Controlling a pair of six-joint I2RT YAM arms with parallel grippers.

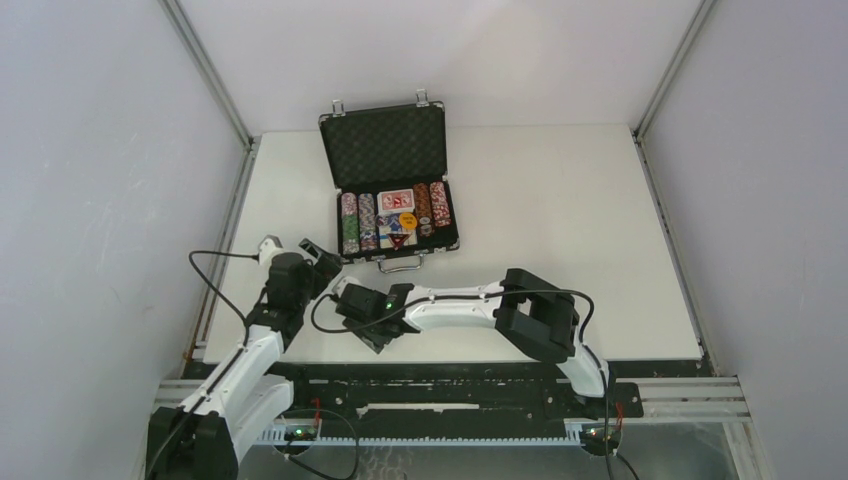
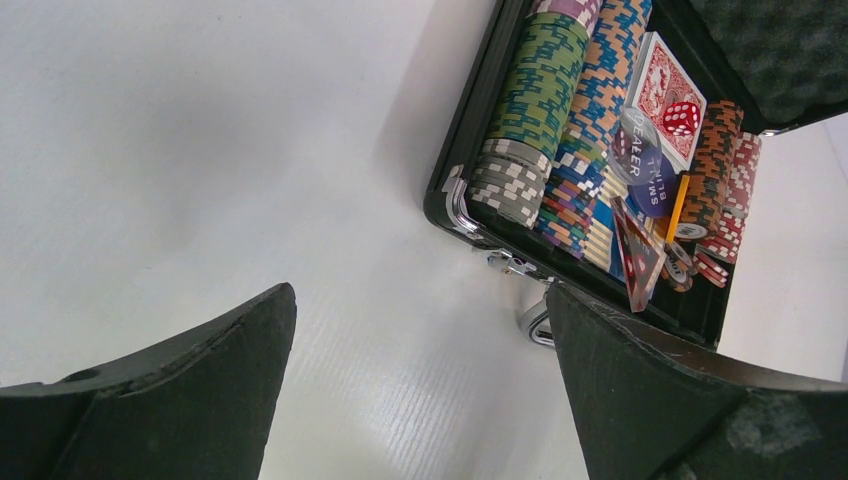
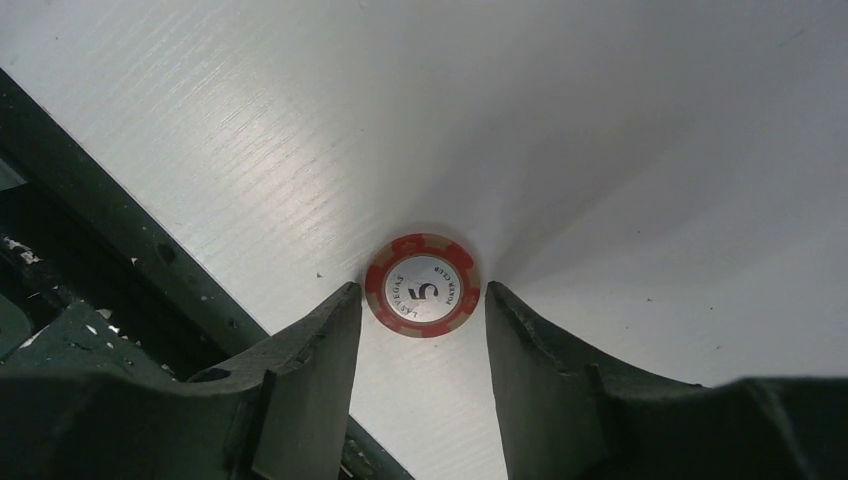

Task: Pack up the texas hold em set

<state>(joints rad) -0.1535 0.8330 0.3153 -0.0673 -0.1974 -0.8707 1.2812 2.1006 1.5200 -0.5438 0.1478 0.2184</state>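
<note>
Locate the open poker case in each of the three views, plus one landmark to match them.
Top external: black case, lid up, at the table's far centre-left, beyond both grippers.
Left wrist: case in the upper right, chip rows and a red die visible inside, past the left gripper.
Right wrist: not in view; only a red chip lying between the right gripper's fingers.
Shared landmark: the case's metal handle.

- The small black silver-edged case [image 1: 398, 190] lies open on the white table [image 1: 560, 220], ahead of the left gripper [image 1: 296, 249] and just to its right.
- Rows of striped round poker chips [image 2: 535, 100] lie inside the case.
- One red-and-white round poker chip [image 3: 421, 285] lies flat on the table between the right gripper [image 3: 421, 310] fingers, near the table's front edge.
</note>
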